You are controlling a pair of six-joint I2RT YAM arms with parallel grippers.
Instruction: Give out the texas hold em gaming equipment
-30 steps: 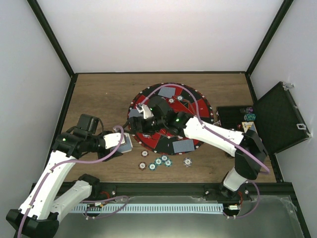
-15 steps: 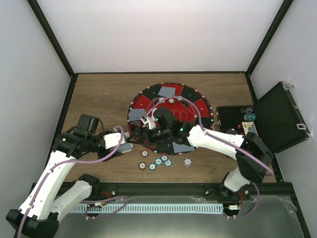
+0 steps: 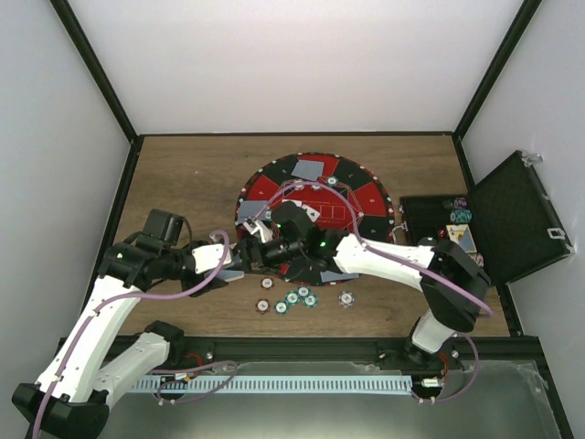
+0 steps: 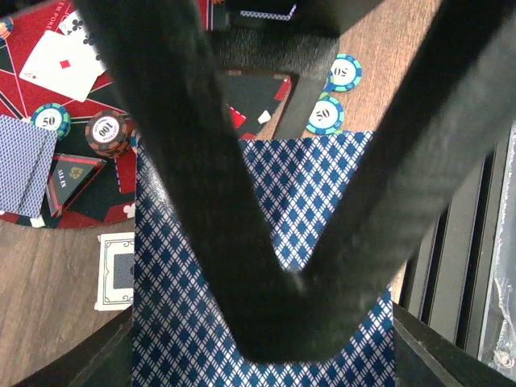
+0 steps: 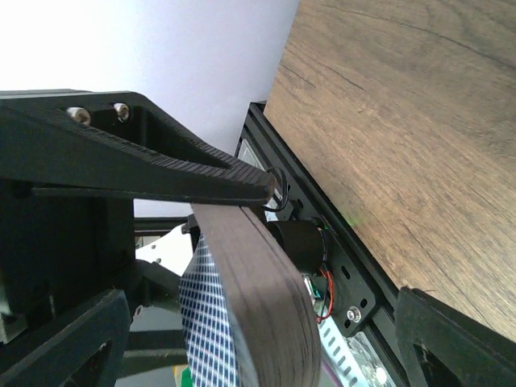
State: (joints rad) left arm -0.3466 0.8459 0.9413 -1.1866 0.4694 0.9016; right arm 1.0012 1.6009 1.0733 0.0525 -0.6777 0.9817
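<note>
Gripping a flat deck [image 4: 314, 185] with blue diamond-lattice backs, your left claw [image 3: 236, 265] hangs at the near-left edge of the round red-and-black mat [image 3: 370, 197]; your right claw [image 3: 260, 254] is not closed.

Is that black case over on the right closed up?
No, the black case stands wide open in the top view, and poker chips show inside it.

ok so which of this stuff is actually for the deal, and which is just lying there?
For the job: deck, dealt cards, loose chips, round mat.
Just lying about: black case.
</note>
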